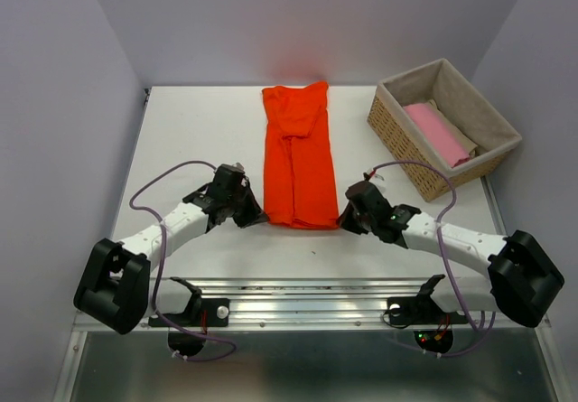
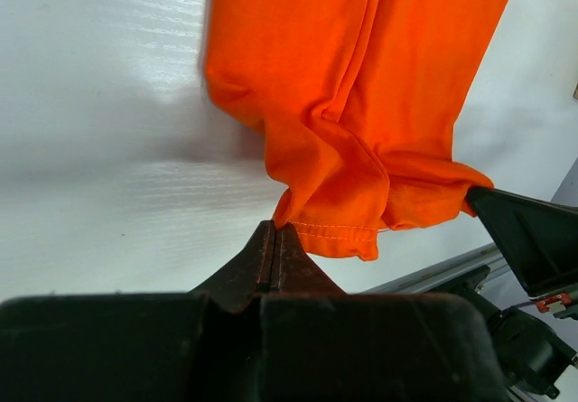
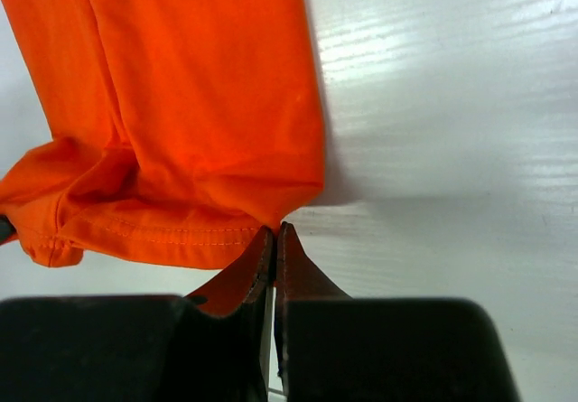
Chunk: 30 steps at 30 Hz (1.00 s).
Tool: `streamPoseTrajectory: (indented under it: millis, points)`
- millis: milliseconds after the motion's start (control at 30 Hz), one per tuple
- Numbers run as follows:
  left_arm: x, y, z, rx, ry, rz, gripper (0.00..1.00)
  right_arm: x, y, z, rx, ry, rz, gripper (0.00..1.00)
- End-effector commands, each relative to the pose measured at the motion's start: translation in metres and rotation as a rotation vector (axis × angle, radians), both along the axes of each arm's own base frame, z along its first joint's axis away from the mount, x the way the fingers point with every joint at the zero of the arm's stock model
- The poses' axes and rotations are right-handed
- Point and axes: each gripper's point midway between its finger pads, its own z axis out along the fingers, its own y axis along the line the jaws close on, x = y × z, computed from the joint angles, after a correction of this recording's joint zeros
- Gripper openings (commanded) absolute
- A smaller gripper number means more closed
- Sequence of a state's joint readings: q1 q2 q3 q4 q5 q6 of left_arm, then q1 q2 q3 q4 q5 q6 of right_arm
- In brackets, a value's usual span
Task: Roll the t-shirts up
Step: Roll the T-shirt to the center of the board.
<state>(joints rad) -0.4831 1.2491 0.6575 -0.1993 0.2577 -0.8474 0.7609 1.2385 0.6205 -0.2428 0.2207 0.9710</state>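
Overhead view. A bright orange-red short-sleeved fabric t-shirt (image 1: 296,158), folded lengthwise into a narrow strip, lies at the centre of the white table (image 1: 190,149). It runs from 12 o'clock (collar end) to 6 o'clock (hem end). The left gripper (image 1: 251,212) sits at the strip's 7 o'clock corner and the right gripper (image 1: 347,219) at its 5 o'clock corner. Both arms reach inward from the near edge.

At 2 o'clock on the table stands a rectangular woven wicker basket (image 1: 397,131) with a pale liner. It holds a folded pale pink t-shirt (image 1: 438,131) with a beige cloth (image 1: 466,139) beside it, toward 3 o'clock.

Left wrist view. The two dark fingers (image 2: 267,253) are pressed together, pinching the hem corner of the orange-red t-shirt. The stitched hem is bunched and raised off the table here. The other arm's black finger tip shows at 3 o'clock, at the far hem corner.

Right wrist view. The fingers (image 3: 257,266) are likewise closed, nipping the opposite hem corner. The cloth edge stands clear of the table and casts a shadow toward 3 o'clock.
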Motion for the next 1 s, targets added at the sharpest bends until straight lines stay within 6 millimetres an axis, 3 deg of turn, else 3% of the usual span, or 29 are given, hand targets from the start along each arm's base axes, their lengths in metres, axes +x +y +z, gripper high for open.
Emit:
streamPoseTrajectory:
  millis: [0, 333, 600, 800, 967]
  points:
    - [0.013, -0.001, 0.009, 0.015, -0.036, 0.017, 0.00, 0.026, 0.001, 0.019, -0.047, -0.084, -0.021, 0.02]
    - [0.034, -0.005, 0.004, 0.045, -0.039, 0.035, 0.00, 0.051, 0.003, 0.022, -0.106, -0.107, -0.011, 0.02]
    - [0.053, -0.011, 0.013, 0.059, -0.059, 0.037, 0.00, 0.069, 0.004, 0.024, -0.107, -0.111, -0.007, 0.02]
    - [0.028, -0.006, 0.009, 0.056, -0.015, 0.001, 0.00, 0.059, 0.007, 0.029, -0.074, -0.107, 0.026, 0.01]
    - [-0.012, 0.002, 0.001, 0.032, 0.056, -0.041, 0.00, 0.035, 0.009, 0.022, -0.024, -0.065, 0.099, 0.01]
